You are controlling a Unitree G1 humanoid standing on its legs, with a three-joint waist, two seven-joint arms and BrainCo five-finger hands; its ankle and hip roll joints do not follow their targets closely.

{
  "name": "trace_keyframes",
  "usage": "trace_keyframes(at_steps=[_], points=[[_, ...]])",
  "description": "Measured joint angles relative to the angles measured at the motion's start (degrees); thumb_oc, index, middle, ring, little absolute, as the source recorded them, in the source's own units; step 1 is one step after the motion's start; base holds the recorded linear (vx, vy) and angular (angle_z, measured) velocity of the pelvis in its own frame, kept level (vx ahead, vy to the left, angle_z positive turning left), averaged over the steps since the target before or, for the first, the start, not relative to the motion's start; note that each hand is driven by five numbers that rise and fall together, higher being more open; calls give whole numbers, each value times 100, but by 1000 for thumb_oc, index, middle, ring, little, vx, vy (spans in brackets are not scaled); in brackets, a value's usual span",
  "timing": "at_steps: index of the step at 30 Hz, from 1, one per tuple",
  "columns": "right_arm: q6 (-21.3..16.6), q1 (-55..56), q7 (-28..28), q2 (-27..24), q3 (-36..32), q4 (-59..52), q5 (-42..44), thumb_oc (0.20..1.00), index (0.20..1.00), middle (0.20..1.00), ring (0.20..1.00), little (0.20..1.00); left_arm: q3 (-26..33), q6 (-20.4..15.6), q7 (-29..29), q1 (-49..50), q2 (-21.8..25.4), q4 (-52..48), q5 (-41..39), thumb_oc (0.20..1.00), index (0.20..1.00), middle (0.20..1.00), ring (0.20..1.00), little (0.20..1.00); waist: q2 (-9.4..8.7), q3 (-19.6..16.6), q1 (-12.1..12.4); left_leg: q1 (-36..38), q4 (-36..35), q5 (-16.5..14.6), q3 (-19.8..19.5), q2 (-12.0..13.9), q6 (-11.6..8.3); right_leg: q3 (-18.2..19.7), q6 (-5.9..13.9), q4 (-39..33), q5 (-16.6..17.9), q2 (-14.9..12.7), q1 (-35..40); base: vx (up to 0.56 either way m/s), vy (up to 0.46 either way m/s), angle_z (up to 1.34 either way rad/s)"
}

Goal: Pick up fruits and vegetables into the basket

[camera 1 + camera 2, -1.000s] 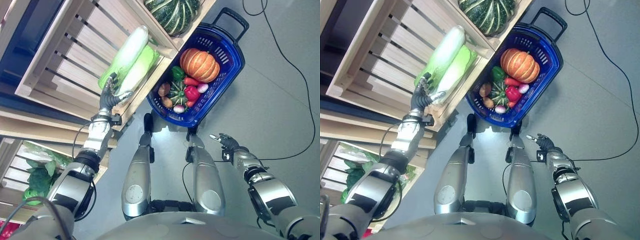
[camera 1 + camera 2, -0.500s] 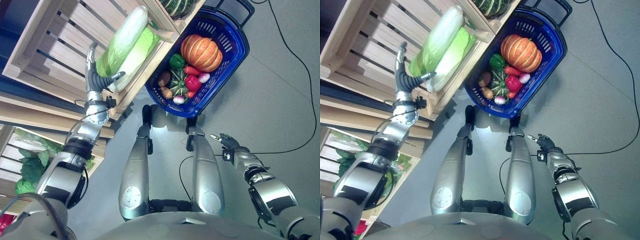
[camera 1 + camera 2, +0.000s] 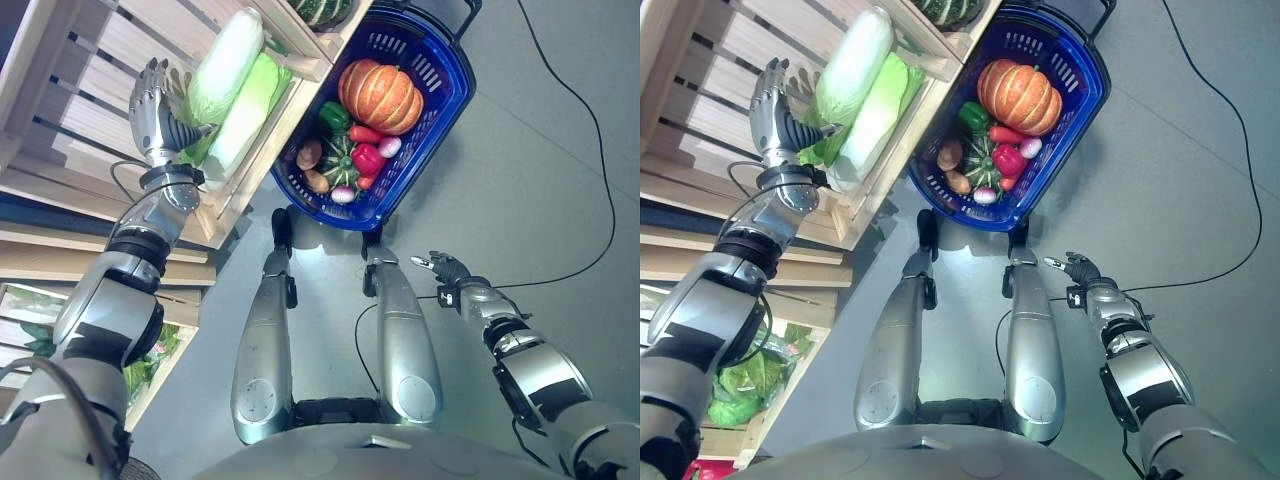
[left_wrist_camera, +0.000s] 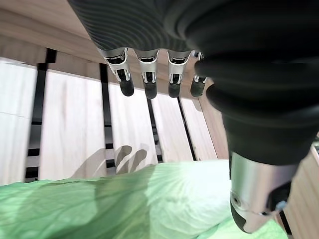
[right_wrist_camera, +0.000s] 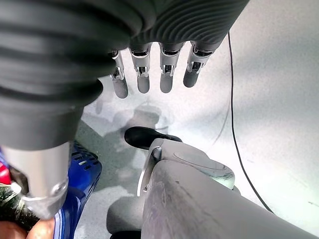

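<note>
Two pale green napa cabbages lie side by side in a slatted wooden crate (image 3: 90,110), one (image 3: 225,62) above the other (image 3: 245,115). My left hand (image 3: 150,95) is raised inside the crate just beside their leafy ends. It is open, its straight fingers (image 4: 149,82) over the slats and its thumb (image 4: 251,199) close to the cabbage (image 4: 149,204). The blue basket (image 3: 445,110) stands on the floor with a pumpkin (image 3: 378,95), green pepper (image 3: 333,115), red pepper (image 3: 367,158) and small vegetables. My right hand (image 3: 440,268) hangs open, low and empty.
A striped green squash (image 3: 315,8) sits in the neighbouring crate above the basket. Leafy greens (image 3: 750,385) lie on a lower shelf at the left. A black cable (image 3: 590,150) runs over the grey floor right of the basket. The basket's corner (image 5: 79,172) shows near my right hand.
My left hand has moved from the cabbages' lower ends deeper into the crate, its fingers now straight beside them. The camera has shifted. The right hand has stayed put.
</note>
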Motion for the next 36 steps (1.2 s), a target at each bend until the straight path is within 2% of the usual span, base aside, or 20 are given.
trace_keyframes(at_steps=[11,19,28,32,36], points=[[109,-296,92,-6,224,15,0,1000,1000,1000,1000,1000,-201,374,-1095,-588,-7,1063,-113,1000,1000,1000,1000,1000,-80,0,-264,-165,205,-128,115,79,-24,140,-54,23,48,98,-162,-4,25,-7],[140,-316,97,-19,226,17,0,1000,1000,1000,1000,1000,-274,536,-1566,-773,-8,1440,-382,1000,1000,1000,1000,1000,-81,-1,-299,-167,211,-144,142,90,-28,166,-53,24,47,111,-181,0,0,0],[152,-493,97,-44,232,55,2,1000,1000,1000,1000,1000,-234,568,-1681,-844,-8,1793,-803,1000,1000,1000,1000,1000,-130,-7,-316,-320,320,-187,194,99,-30,225,-57,100,49,126,-344,-5,1,-2],[154,-546,96,-45,235,63,9,1000,1000,1000,1000,1000,-170,767,-1685,-859,-12,1912,-1062,1000,1000,1000,1000,1000,-161,-11,-320,-328,329,-190,198,107,-33,229,-49,96,45,133,-350,0,0,0],[162,-546,99,-73,238,83,49,1000,1000,1000,1000,1000,-114,770,-1687,-846,-15,2111,-1284,1000,1000,1000,1000,1000,-171,-13,-314,-429,396,-225,196,127,-44,224,-32,103,33,151,-422,0,0,0]])
